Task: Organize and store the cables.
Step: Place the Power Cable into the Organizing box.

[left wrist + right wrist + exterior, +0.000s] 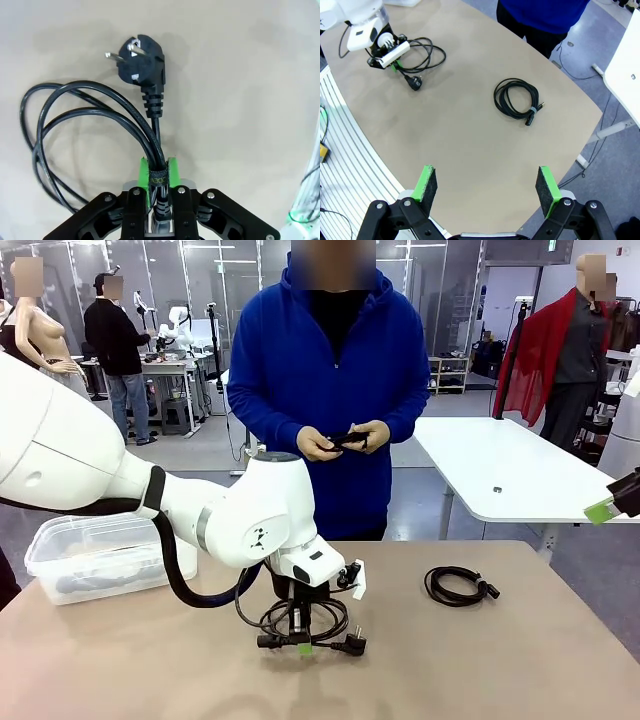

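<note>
A coiled black cable (pixel 325 618) with a chunky plug (pixel 352 643) lies on the tan table (pixel 520 670) near its middle. My left gripper (pixel 303 644) stands over it, pointing down, shut on the cable. In the left wrist view the green pads (pixel 143 172) pinch the bunched cords (pixel 150 137) at a strap, and the plug (pixel 142 57) lies just beyond. A second coiled cable (pixel 458 586) lies free to the right, also seen as a coil (pixel 516 98) in the right wrist view. My right gripper (pixel 487 185) hangs open high above the table.
A clear plastic box (pixel 100 555) sits at the table's left side. The person in blue stands at the far edge, both hands on a small black item (pixel 347 438). A white table (pixel 510 465) stands behind to the right.
</note>
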### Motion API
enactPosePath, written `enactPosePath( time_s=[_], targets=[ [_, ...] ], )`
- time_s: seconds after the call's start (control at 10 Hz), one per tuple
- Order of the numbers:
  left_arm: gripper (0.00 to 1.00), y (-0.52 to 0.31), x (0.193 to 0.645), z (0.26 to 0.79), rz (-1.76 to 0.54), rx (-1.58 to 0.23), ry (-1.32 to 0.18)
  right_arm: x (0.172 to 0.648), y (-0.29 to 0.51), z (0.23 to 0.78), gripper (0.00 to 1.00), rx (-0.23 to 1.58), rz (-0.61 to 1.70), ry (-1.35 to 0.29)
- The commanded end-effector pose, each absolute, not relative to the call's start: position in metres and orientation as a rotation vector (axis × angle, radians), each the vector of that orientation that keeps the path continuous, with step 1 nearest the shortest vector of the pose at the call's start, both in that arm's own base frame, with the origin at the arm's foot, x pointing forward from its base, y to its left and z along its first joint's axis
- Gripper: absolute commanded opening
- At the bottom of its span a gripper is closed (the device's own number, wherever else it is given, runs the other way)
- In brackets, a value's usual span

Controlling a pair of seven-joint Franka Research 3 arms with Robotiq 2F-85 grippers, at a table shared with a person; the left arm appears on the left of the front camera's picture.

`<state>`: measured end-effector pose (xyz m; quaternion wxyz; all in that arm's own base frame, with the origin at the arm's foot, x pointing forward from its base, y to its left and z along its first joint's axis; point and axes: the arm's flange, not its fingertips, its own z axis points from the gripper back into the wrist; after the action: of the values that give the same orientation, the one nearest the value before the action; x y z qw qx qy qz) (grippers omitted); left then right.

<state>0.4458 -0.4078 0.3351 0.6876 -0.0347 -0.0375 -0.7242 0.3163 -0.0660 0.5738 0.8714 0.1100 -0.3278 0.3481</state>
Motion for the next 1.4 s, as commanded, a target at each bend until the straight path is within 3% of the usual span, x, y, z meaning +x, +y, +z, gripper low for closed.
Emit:
enactPosePath(
  time_s=[0.0, 0.6, 1.3],
  targets=[
    [0.0, -0.395, 0.439, 0.367, -1.658, -0.1, -0.064, 0.316, -0.068, 0.573, 1.0, 0.233, 0.732, -0.688],
    [0.0, -0.381, 0.425, 0.43, -1.702, -0.053, -0.02, 0.316, -0.068, 0.573, 1.0, 0.233, 0.732, -0.688],
    [0.0, -0.384, 0.425, 0.429, -1.691, -0.028, -0.041, 0.316, -0.068, 0.573, 1.0, 0.233, 0.732, -0.688]
  ],
)
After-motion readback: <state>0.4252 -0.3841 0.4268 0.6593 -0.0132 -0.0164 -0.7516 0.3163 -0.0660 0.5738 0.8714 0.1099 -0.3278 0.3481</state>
